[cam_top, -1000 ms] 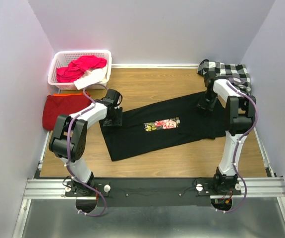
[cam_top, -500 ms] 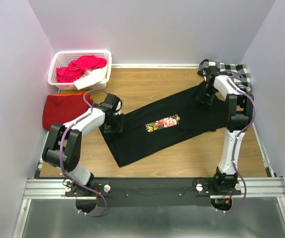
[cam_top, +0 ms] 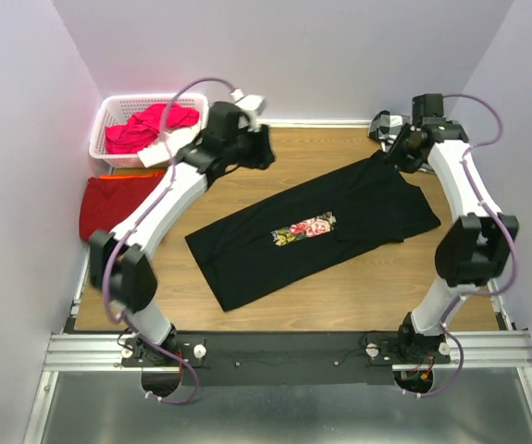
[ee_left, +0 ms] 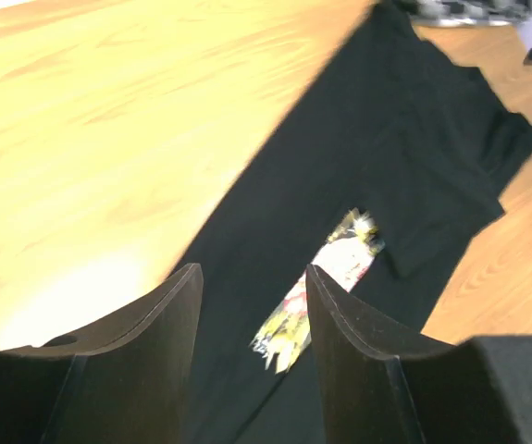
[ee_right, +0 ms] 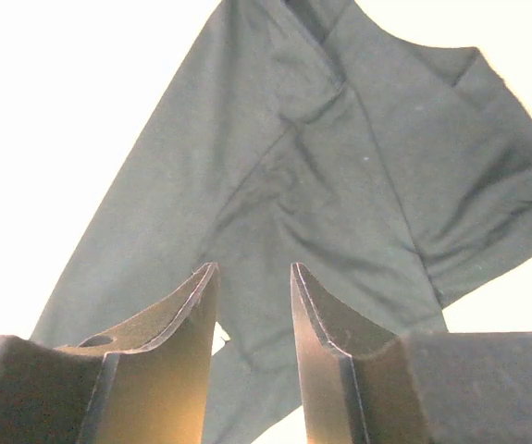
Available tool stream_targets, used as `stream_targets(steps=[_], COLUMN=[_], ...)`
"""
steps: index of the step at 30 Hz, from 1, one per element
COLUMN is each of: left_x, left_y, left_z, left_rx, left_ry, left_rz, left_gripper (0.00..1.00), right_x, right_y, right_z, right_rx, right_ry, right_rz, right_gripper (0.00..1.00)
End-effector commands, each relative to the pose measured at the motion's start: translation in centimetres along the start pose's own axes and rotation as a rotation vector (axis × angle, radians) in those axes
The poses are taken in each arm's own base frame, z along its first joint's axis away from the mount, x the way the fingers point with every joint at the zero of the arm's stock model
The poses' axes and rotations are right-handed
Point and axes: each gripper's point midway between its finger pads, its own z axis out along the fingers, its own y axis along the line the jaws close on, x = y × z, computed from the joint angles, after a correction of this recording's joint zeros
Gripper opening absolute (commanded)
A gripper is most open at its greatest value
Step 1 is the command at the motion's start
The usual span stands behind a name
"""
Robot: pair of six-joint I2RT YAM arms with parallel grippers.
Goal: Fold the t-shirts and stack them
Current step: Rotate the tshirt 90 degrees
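Note:
The black t-shirt [cam_top: 340, 217] lies folded into a long strip, running diagonally across the wooden table [cam_top: 293, 162], its rose print [cam_top: 304, 228] face up. A dark-red t-shirt [cam_top: 116, 203] lies flat at the table's left edge. My left gripper [cam_top: 264, 148] hangs raised above the table's back left, apart from the shirt and open; in its wrist view the black t-shirt [ee_left: 404, 148] and print [ee_left: 326, 277] lie far below the empty left gripper [ee_left: 253, 276]. My right gripper [cam_top: 397, 155] is raised over the shirt's far right end, open. The right gripper [ee_right: 252, 273] holds nothing above the black t-shirt [ee_right: 340, 166].
A white basket [cam_top: 108, 116] with pink clothes [cam_top: 145, 125] stands at the back left. A black-and-white checked cloth [cam_top: 382, 120] lies at the back right corner, mostly hidden by the right arm. Walls close in on three sides.
Both grippers have lifted off the black t-shirt and risen toward the back of the table. The shirt has been left lying flat.

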Motion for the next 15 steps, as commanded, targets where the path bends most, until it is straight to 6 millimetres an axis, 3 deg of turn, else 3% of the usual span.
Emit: stream_targets(steps=[1,6,10,15], left_x=[2.7,2.2,2.4,5.2], left_y=[-5.7,-10.7,-13.3,-16.0], left_z=[8.5,14.4,17.2,20.0], left_rx=[0.155,0.257,0.289,0.282], left_ry=[0.101,0.088,0.078,0.095], left_rz=[0.125,0.177,0.188,0.189], left_gripper=[0.58,0.58,0.59,0.58], right_x=[-0.8,-1.0,0.6,3.0], right_y=[-1.9,-2.6,-3.2,-3.8], right_z=[-3.1,-7.4,-8.1,-7.8], right_rx=[0.065,0.046,0.038,0.026], right_ry=[-0.105,-0.191,-0.175,-0.125], right_rz=[0.05,0.066,0.072,0.075], right_gripper=[0.47,0.49,0.49,0.49])
